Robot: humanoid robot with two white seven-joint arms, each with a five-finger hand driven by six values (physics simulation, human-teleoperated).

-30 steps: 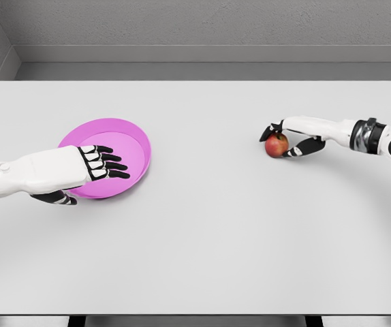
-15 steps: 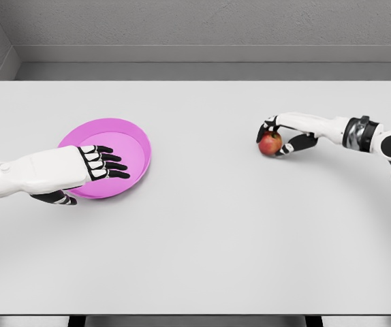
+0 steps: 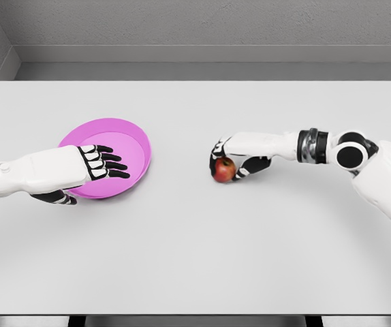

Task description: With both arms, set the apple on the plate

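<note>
A red apple (image 3: pixel 224 170) is near the middle of the white table, slightly right of centre, with my right hand (image 3: pixel 228 161) shut on it from above and behind. The pink plate (image 3: pixel 133 141) lies at the left of the table. Over its left rim hovers my left hand (image 3: pixel 102 163), palm down, fingers stretched out and holding nothing. A clear gap of table separates the apple from the plate.
The white table (image 3: pixel 195 238) spans the whole view, with a grey wall behind its far edge. My right forearm (image 3: pixel 318 146) stretches in from the right edge above the table.
My right hand has carried the apple leftward across the table, from the right side to near the centre. The left hand and plate have stayed put.
</note>
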